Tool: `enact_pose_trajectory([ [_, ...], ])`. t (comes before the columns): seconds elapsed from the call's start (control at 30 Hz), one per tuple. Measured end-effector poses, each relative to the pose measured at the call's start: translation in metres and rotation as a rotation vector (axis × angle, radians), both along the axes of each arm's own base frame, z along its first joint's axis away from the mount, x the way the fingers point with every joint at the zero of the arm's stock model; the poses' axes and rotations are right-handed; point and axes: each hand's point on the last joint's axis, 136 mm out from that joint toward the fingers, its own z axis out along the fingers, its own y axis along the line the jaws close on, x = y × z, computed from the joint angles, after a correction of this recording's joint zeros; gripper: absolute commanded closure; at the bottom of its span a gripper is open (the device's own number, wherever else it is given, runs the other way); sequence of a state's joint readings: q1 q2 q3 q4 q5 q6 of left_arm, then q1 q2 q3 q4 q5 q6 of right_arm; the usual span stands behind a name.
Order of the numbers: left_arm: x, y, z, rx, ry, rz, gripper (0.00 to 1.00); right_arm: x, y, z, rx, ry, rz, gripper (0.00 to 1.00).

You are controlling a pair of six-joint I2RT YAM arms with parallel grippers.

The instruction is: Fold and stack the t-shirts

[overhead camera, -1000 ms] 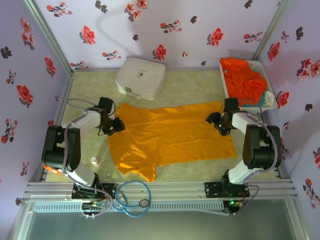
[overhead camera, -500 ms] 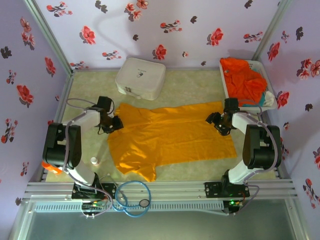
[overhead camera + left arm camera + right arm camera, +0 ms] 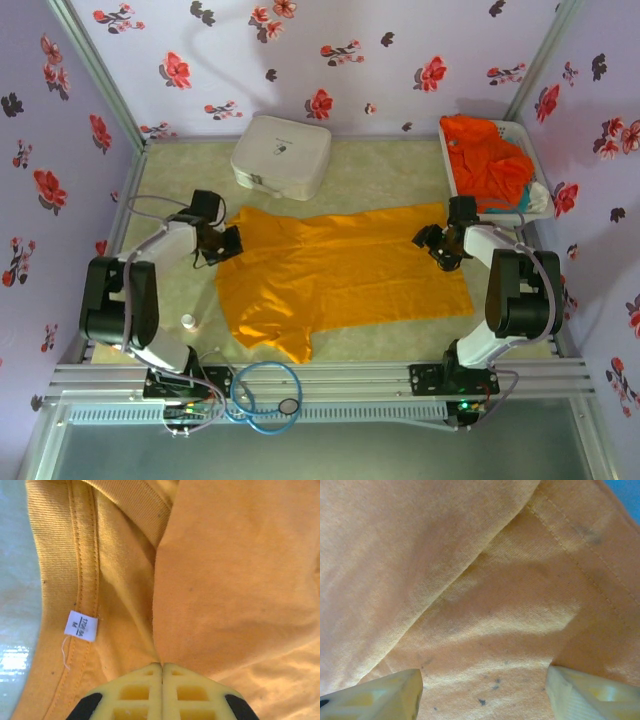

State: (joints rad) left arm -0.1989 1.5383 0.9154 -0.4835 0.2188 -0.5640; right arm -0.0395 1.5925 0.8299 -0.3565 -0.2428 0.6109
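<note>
The golden yellow-orange t-shirt lies spread flat across the middle of the table, collar to the left. My left gripper is at the collar edge. In the left wrist view it is shut on a fold of the shirt, next to the white size label. My right gripper hovers over the shirt's far right corner. It stands open, and the cloth lies between its fingers. The red-orange t-shirt lies crumpled in a white basket at the back right.
A white rounded-square case sits at the back, just beyond the shirt's collar. A small white object stands near the left arm's base. A blue cable loop lies on the front rail. Floral walls close in three sides.
My left gripper has shifted a little farther from me and to the left at the collar, and its arm has swung outward. The right arm and the shirt's outline look unchanged.
</note>
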Motion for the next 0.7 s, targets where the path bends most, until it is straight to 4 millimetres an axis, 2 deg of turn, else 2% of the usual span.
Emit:
enact_pose_trajectory([
  [0.27,-0.022,-0.012,0.02,-0.019,-0.009,0.015,1.0,0.0,-0.002,-0.001,-0.013,0.002,-0.007,0.34],
  [0.5,-0.044,-0.022,0.046,-0.026,-0.052,0.06,1.0,0.0,-0.005,-0.002,-0.027,0.005,-0.012,0.33],
  [0.7,-0.065,-0.034,0.058,-0.011,-0.068,0.08,1.0,0.0,-0.006,-0.003,-0.029,0.007,-0.018,0.34],
])
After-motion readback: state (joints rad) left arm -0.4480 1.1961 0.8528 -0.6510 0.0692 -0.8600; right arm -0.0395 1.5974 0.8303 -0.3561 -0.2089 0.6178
